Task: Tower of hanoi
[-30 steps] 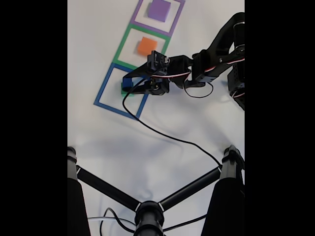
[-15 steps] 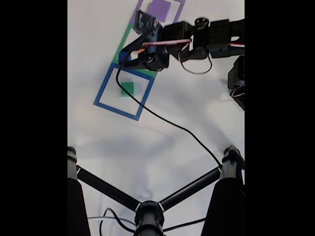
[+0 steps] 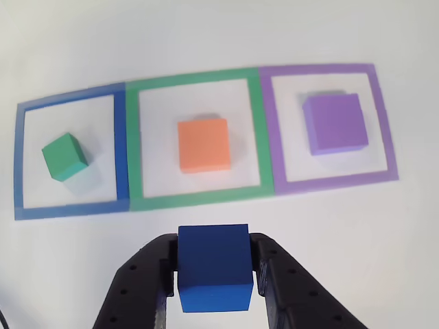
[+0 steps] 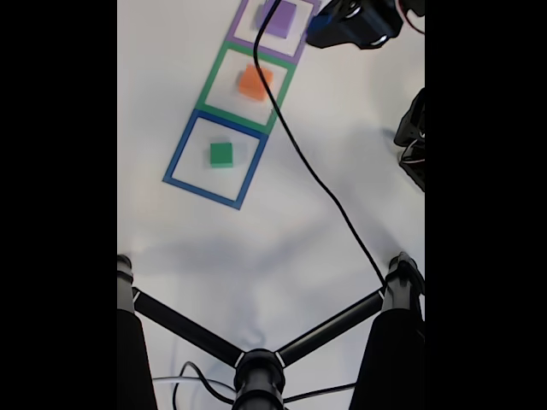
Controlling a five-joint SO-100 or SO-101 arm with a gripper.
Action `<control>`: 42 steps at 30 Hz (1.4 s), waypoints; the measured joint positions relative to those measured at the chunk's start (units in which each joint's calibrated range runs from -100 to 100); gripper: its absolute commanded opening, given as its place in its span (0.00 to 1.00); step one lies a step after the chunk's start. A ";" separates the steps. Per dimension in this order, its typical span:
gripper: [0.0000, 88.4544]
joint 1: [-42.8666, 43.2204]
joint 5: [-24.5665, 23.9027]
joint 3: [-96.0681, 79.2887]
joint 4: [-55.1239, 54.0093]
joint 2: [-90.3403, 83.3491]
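Note:
My gripper (image 3: 215, 274) is shut on the blue cube (image 3: 213, 266), held in the air above the white table, short of the row of tape squares. The green block (image 3: 65, 156) sits in the blue tape square, the orange block (image 3: 203, 144) in the green square, the purple block (image 3: 334, 123) in the purple square. In the fixed view the gripper (image 4: 329, 30) with the blue cube (image 4: 318, 31) hangs at the top, right of the purple block (image 4: 279, 17); the orange block (image 4: 254, 81) and green block (image 4: 221, 154) lie below.
A black cable (image 4: 316, 179) runs from the arm across the table to a black tripod stand (image 4: 256, 367) at the bottom. Part of the arm's base (image 4: 414, 141) is at the right edge. The white table (image 4: 171, 239) spreads left of the squares.
The gripper lifted the blue cube off the green block in the blue square and swung up and to the right, past the orange block, to beside the purple square.

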State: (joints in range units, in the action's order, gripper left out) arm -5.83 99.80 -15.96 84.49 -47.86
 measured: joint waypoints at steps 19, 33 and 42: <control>0.05 -20.60 0.20 -40.86 -40.76 -4.11; 0.06 -21.38 0.20 -60.47 -97.74 19.90; 0.06 -21.38 0.20 -58.84 -117.93 39.21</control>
State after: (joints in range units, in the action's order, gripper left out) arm -27.21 100.00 -74.80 -33.44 -8.65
